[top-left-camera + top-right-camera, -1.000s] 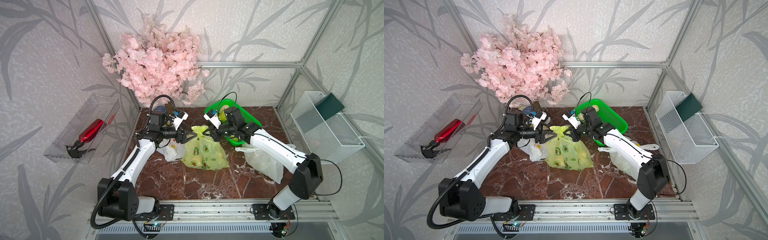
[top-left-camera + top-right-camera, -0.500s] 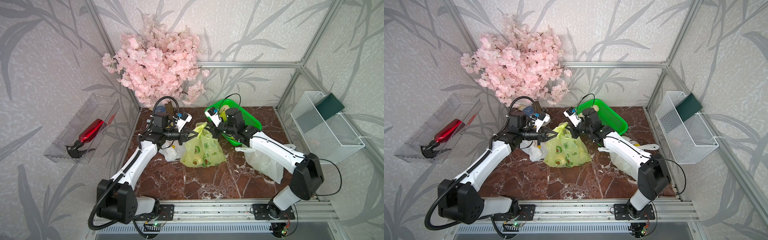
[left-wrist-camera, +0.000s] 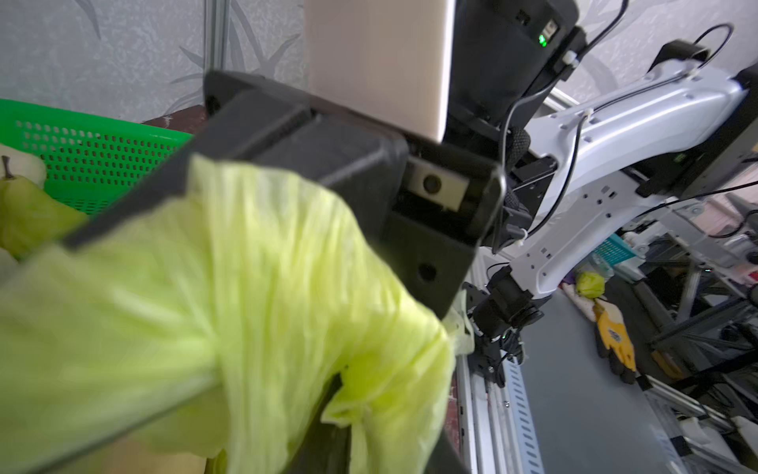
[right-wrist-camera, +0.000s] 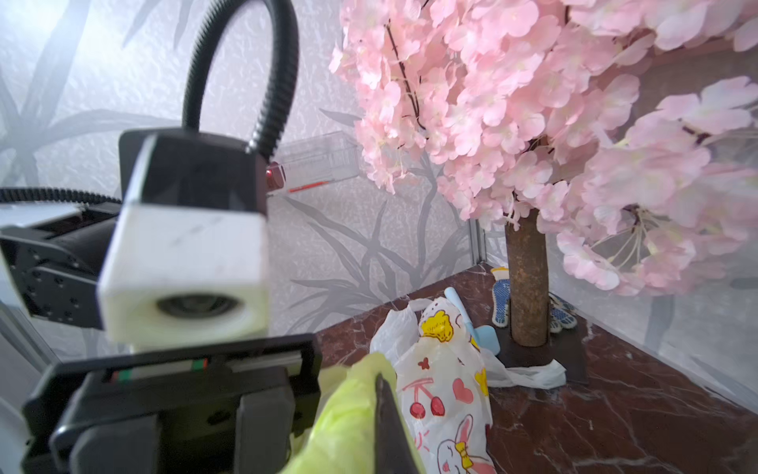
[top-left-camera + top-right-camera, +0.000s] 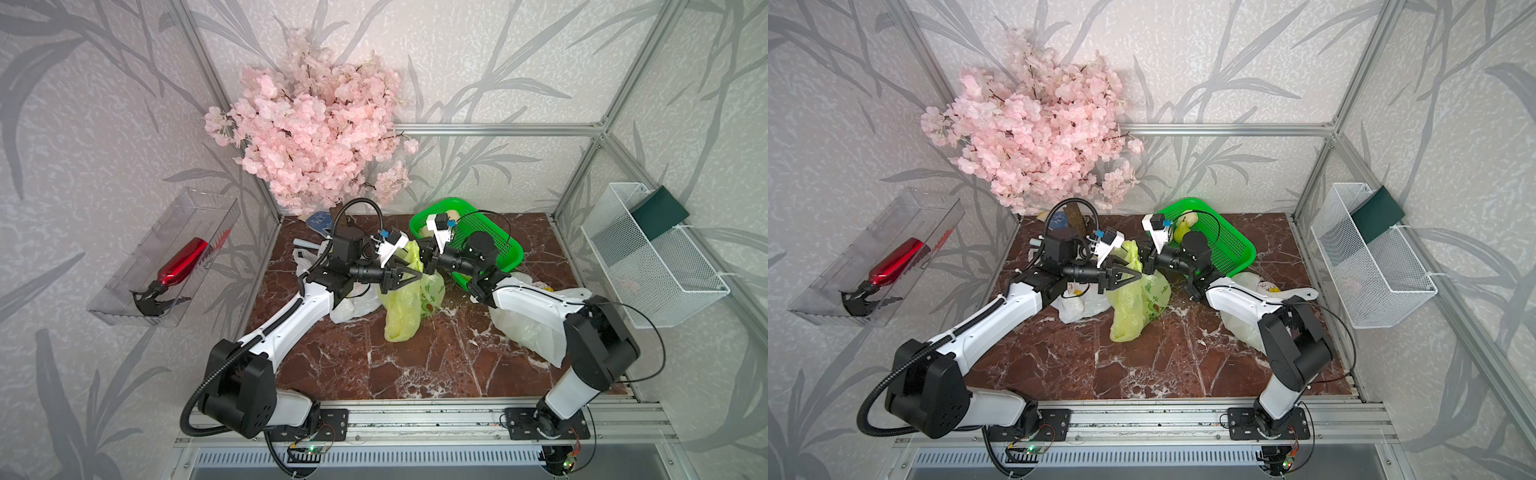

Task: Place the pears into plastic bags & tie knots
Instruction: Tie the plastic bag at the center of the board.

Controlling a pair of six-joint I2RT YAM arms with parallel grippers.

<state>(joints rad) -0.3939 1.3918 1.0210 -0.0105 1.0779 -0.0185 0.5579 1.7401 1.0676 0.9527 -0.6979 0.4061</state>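
Note:
A yellow-green plastic bag [image 5: 405,309] [image 5: 1133,309] with avocado prints hangs stretched above the table between my two grippers. My right gripper [image 5: 427,262] [image 5: 1147,266] [image 4: 381,394] is shut on its bunched handle. My left gripper [image 5: 419,274] [image 5: 1139,276] [image 3: 389,439] meets it tip to tip, twisted handle plastic [image 3: 246,328] draped over and between its fingers; it is a little open. Whether a knot has formed I cannot tell. White plastic bags lie to the left [image 5: 353,303] [image 4: 443,390] and under the right arm [image 5: 528,328]. Pears [image 5: 1183,226] [image 3: 24,213] sit in the green basket.
The green basket [image 5: 498,249] stands at the back right, behind the right wrist. A pink blossom tree [image 5: 316,124] with its trunk [image 4: 527,287] fills the back left corner. A wire basket [image 5: 648,257] hangs on the right wall, a clear tray with a red bottle [image 5: 178,266] on the left.
Both grippers have come together over the table's middle. The left jaws, wide a second ago, are now only a little open. The yellow-green bag went from wide to narrow.

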